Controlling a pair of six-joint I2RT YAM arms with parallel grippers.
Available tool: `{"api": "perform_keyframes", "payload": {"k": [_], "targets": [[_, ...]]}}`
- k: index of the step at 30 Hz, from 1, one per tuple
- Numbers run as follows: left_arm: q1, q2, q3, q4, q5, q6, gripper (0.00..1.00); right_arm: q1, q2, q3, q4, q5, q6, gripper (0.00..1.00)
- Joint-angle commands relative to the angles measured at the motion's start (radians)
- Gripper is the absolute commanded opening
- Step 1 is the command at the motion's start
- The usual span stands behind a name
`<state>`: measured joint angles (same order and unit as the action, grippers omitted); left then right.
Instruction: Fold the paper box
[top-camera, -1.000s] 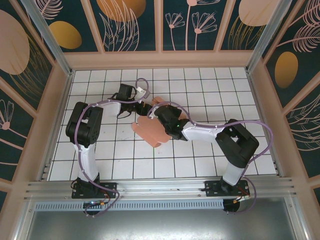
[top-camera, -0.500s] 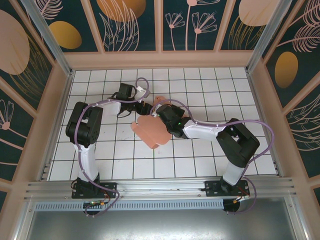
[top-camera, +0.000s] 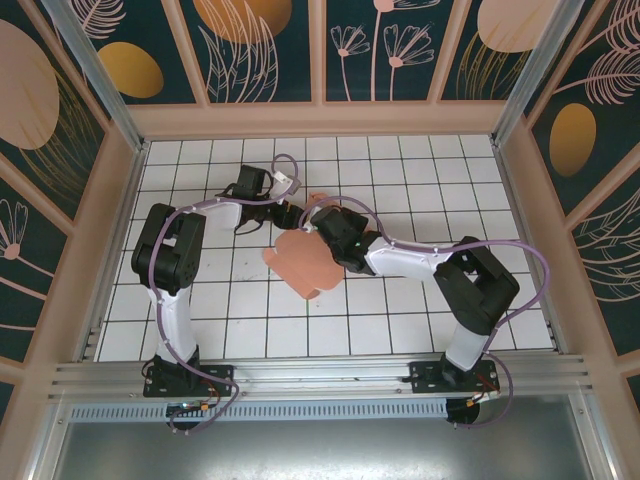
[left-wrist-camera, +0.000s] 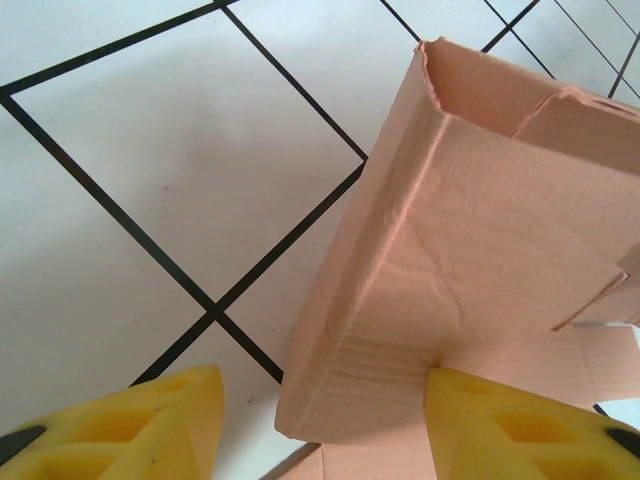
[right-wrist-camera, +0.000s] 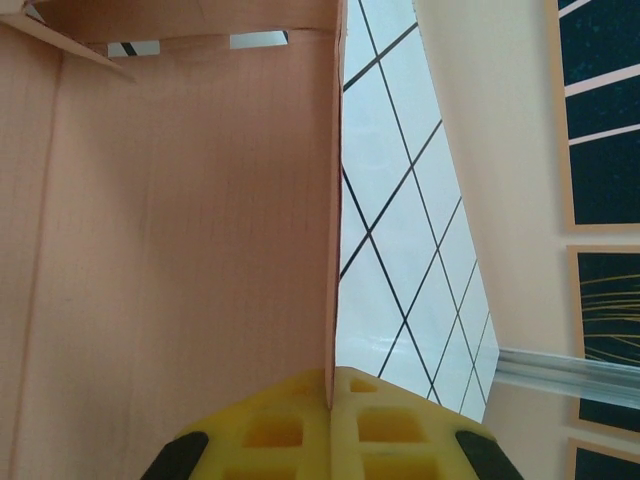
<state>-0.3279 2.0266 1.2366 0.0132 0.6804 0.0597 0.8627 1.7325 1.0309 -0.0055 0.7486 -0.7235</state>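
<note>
Top external: right gripper (top-camera: 322, 232), pinching the paper box (top-camera: 303, 262), has barely moved; left gripper (left-wrist-camera: 315, 385) gapes.

Paper box (right-wrist-camera: 180, 250) panel edge pinched between yellow jaws, white tiled floor (right-wrist-camera: 400, 160) beside

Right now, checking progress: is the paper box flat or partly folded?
Partly folded: the paper box has panels bent at creases, its edge pinched in the right gripper.

readable text: none | labels: none | brands: none | numbers: none | signs: none
</note>
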Motion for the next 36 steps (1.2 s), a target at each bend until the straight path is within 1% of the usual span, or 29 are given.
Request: {"api": "perform_keyframes", "payload": {"k": [1,6,12,15,21,24,27,29,31,33,36], "targets": [[-0.010,0.006,0.026,-0.013,0.032,0.015,0.55,-0.004,0.016,0.043,-0.022,-0.026,0.007,0.00],[-0.010,-0.004,0.016,-0.011,0.027,0.017,0.59,-0.010,0.051,0.084,-0.075,-0.019,0.027,0.00],[-0.004,-0.015,0.018,-0.005,0.022,0.015,0.60,-0.027,0.032,0.077,-0.081,-0.017,0.030,0.00],[0.000,-0.009,0.038,-0.019,0.050,0.018,0.61,-0.030,0.015,0.070,-0.085,-0.017,0.029,0.00],[0.008,0.001,0.083,-0.061,0.143,0.037,0.66,-0.030,0.003,0.064,-0.101,-0.024,0.040,0.00],[0.015,-0.010,0.095,-0.073,0.134,0.045,0.68,-0.030,-0.002,0.065,-0.103,-0.029,0.039,0.00],[0.063,-0.020,0.087,-0.021,0.144,0.002,0.73,-0.031,-0.009,0.061,-0.105,-0.032,0.041,0.00],[0.115,-0.019,0.083,0.025,0.118,-0.058,0.74,-0.030,-0.015,0.059,-0.105,-0.036,0.044,0.00],[0.139,-0.005,0.094,0.041,0.046,-0.085,0.72,-0.030,-0.026,0.056,-0.108,-0.049,0.050,0.00],[0.139,0.034,0.144,-0.005,-0.001,-0.066,0.72,-0.030,-0.035,0.053,-0.106,-0.064,0.047,0.00],[0.137,0.113,0.233,-0.064,-0.020,-0.077,0.66,-0.031,-0.041,0.050,-0.094,-0.059,0.024,0.00]]}}
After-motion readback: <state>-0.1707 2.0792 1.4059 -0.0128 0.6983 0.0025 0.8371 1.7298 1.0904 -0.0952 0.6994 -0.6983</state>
